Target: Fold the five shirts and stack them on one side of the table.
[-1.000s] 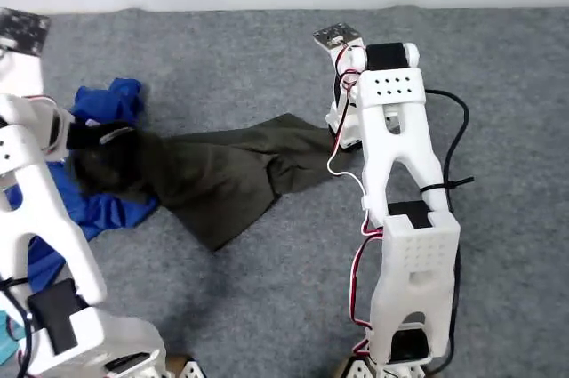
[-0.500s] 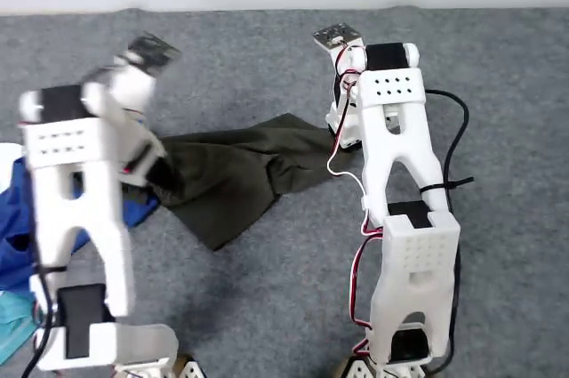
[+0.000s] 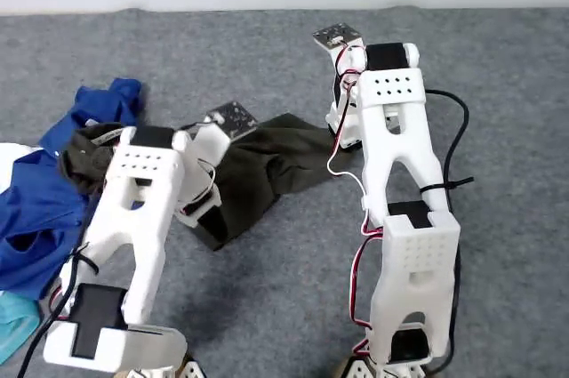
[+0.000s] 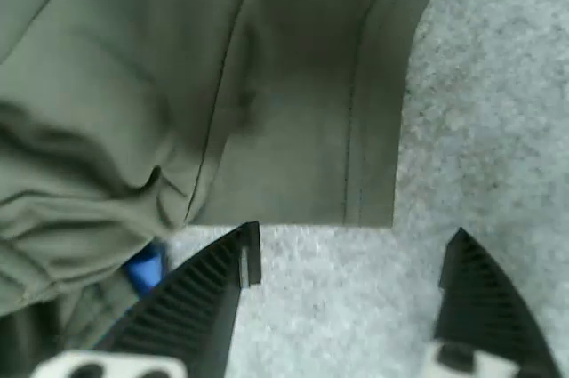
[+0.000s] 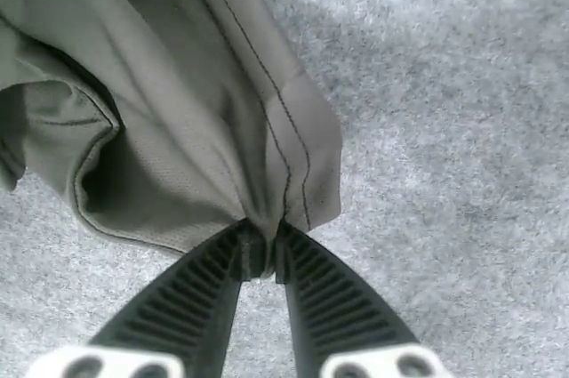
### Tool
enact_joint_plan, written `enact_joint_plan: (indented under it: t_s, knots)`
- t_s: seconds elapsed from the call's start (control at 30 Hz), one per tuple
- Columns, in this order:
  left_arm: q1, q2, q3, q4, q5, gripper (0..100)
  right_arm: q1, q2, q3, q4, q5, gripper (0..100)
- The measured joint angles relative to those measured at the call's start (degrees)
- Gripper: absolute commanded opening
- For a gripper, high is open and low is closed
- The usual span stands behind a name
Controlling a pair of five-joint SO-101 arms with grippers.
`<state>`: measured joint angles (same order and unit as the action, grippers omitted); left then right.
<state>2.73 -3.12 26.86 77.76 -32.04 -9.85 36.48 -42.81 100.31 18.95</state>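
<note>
Just ahead of the left gripper (image 4: pixel 354 249), now swung over from the blue shirts (image 3: pixel 40 209) with jaws wide and empty, lies the hem of the olive shirt (image 4: pixel 267 84). The right gripper (image 5: pixel 264 252) pinches its far corner, so a fold looks near.

Bare grey felt-covered worktop (image 3: pixel 507 129) lies open along the far edge, down the right edge and at the near middle. The spread olive-green cloth shirt (image 3: pixel 267 164) bars the centre; a rumpled heap of blue shirts (image 3: pixel 36 209) crowds the left edge.
</note>
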Motion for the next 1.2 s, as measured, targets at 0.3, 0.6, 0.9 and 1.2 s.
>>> enact_joint_plan:
  t_s: [0.3, 0.6, 0.9, 1.2]
  knots:
    - [0.18, 0.0, 8.79, -8.88, 0.0, 32, 0.0, 0.0, 0.0, 0.0, 0.0, 0.9]
    - [0.18, 0.0, 14.07, -14.95, 0.0, 31, 0.0, 0.0, 0.0, 0.0, 0.0, 0.9]
    - [0.18, 0.0, 14.86, -16.44, 0.0, 21, 0.0, 0.0, 0.0, 0.0, 0.0, 0.9]
    - [0.7, 8.0, 9.05, -12.22, -0.26, 5, 0.0, 0.0, 0.0, 0.0, 0.0, 0.9]
